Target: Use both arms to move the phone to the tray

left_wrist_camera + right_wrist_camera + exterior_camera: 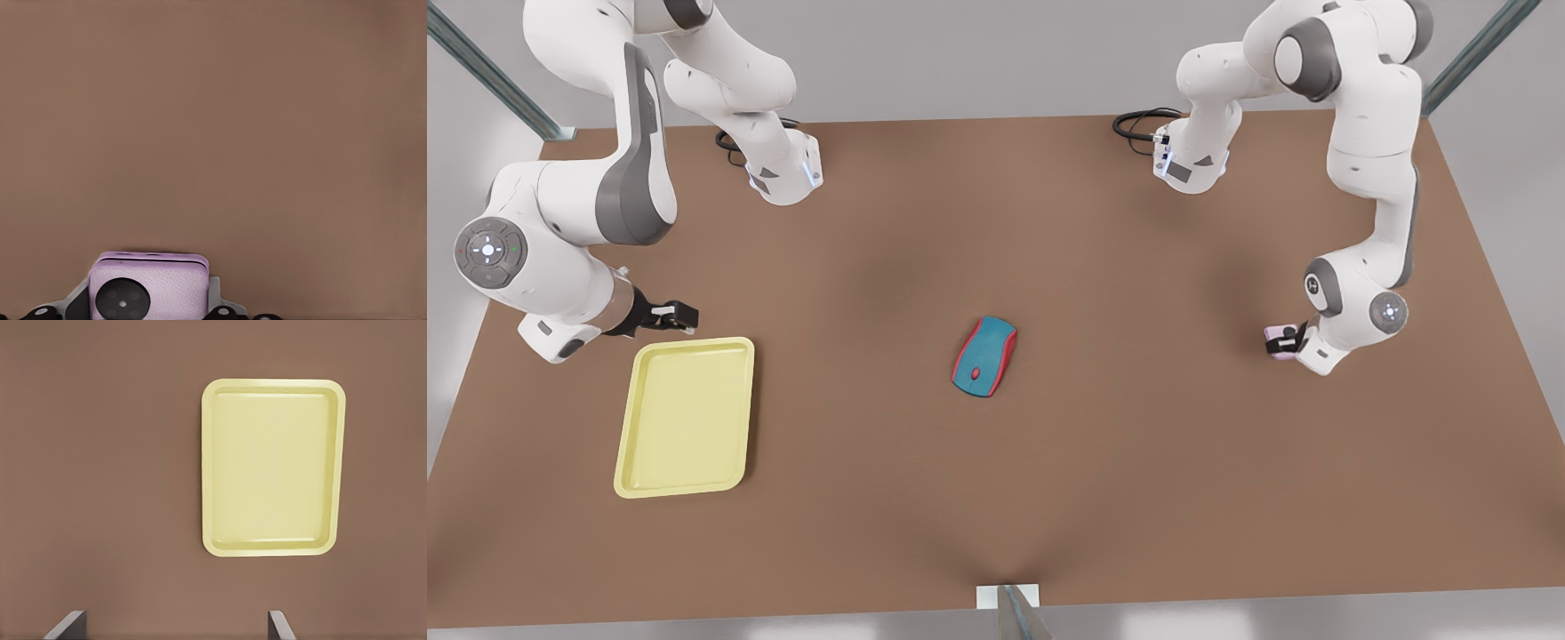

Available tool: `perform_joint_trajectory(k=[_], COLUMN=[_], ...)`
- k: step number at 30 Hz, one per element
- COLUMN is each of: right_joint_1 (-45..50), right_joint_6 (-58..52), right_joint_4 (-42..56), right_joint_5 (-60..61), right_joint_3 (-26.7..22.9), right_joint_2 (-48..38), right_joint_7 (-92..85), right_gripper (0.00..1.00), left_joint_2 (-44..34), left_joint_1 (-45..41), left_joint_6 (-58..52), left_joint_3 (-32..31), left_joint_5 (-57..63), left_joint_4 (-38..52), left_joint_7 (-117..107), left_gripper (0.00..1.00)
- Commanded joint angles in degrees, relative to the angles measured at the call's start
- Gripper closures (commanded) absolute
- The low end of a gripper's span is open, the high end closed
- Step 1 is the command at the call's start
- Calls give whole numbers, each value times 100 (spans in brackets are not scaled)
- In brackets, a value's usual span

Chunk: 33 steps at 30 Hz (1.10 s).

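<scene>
— Where's the phone (1279, 340) just now?

— At the front view's right, well apart from the tray (640, 462). The left gripper (1288, 340) has its fingers closed on the phone's sides; the left wrist view shows the pink case (149, 287) held between them, above the brown surface (1138, 444).

— And the other arm?

— The right gripper (680, 315) waits just beside the tray's far edge, at the front view's left. Its fingers (67, 625) are spread wide and hold nothing; its wrist view looks down on the tray (273, 548).

— So how much is done?

— I'd judge the pick-up made, nothing more. The crossing, likely a handover past the mouse (984, 356) in the middle, and the setting-down in the tray are all left.
</scene>
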Motion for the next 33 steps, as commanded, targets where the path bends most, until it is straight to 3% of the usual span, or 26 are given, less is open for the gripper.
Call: perform_joint_trajectory(k=[1, 3, 4, 7, 10, 14, 21, 33], right_joint_1=[1, -8, 1, 1, 1, 1, 10, 1], right_joint_6=[-4, -4, -4, -4, -4, -4, -39, -48], right_joint_4=[3, 3, 3, 3, 3, 3, 11, 11], right_joint_5=[14, 14, 14, 14, 14, 14, 14, 14], right_joint_3=[0, 0, 0, 0, 0, 0, 0, 0], right_joint_2=[-7, -7, -7, 2, -7, -7, 2, 2], right_joint_7=[-4, -4, -4, -4, 5, 5, 5, 5], right_gripper=[0, 0, 0, 0, 0, 0, 0, 0], left_joint_2=[-14, -49, 170, 1786, 2201, 2693, 2587, 3299], left_joint_1=[-381, -1471, -1832, -3018, -3599, -3652, -4706, -5682], left_joint_6=[-112, -506, -998, -2808, -2968, -2863, -3038, -1228], left_joint_3=[-17, -78, -350, -465, -474, -571, -544, -843], left_joint_5=[-32, -50, -50, -76, -542, -1333, -1676, -1702], left_joint_4=[21, 469, 1101, 4132, 5145, 6130, 6437, 7026], left_joint_7=[-1618, -3682, -4799, -7268, -8254, -8386, -9230, -9468], left_gripper=[21, 21, 21, 21, 21, 21, 21, 19])
